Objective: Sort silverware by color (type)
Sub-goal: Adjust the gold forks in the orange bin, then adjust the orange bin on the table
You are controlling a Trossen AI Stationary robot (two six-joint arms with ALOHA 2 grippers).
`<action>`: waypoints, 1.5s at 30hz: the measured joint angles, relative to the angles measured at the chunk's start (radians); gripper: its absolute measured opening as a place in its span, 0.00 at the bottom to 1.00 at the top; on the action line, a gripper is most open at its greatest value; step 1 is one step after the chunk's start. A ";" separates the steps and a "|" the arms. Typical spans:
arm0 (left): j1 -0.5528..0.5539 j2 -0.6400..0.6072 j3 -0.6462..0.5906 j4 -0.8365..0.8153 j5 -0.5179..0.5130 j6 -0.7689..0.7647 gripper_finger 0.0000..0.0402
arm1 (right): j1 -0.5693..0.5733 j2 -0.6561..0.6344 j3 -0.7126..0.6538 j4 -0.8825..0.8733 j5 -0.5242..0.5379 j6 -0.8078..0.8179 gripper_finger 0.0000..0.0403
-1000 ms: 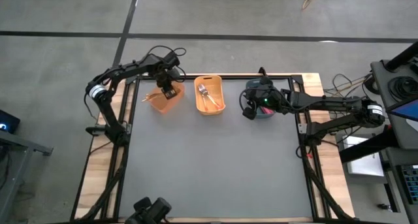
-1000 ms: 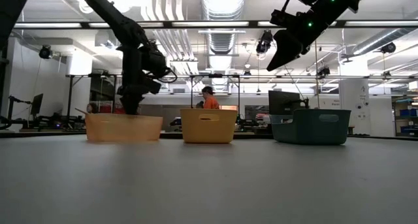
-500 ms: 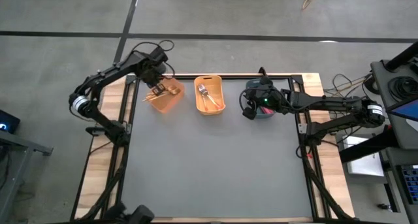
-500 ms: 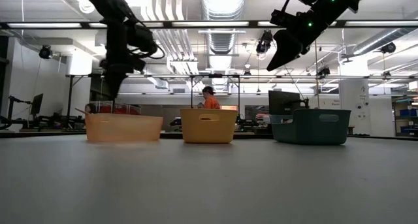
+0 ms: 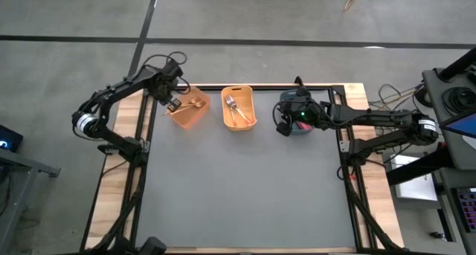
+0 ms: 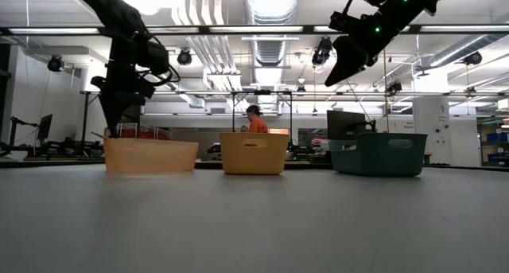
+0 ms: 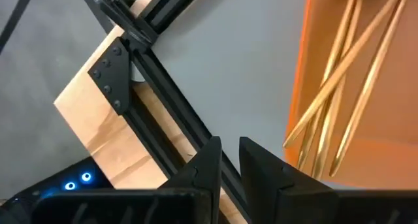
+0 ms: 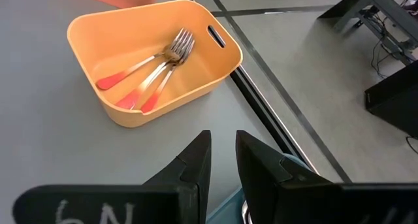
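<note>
Three bins stand in a row at the table's far edge. The orange bin on the left holds gold utensils. The yellow bin in the middle holds silver-tined forks with red-pink handles. The dark blue bin stands on the right. My left gripper hangs above the orange bin's left rim, its fingers nearly together with nothing between them. My right gripper hovers high over the blue bin, shut and bare, pointing toward the yellow bin.
The grey table mat stretches bare from the bins to the near edge. A black frame rail and wooden boards border the table just left of the orange bin. A person in orange stands in the room beyond.
My left gripper has risen out of the orange bin and swung toward the table's left edge, rolling as it went; it now hangs over the bin's left rim. The gold utensils stay in the bin. The right arm has kept still.
</note>
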 joint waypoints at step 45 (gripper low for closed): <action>-0.095 0.051 0.002 -0.108 0.064 -0.168 0.09 | 0.000 0.000 0.000 -0.001 0.000 -0.008 0.16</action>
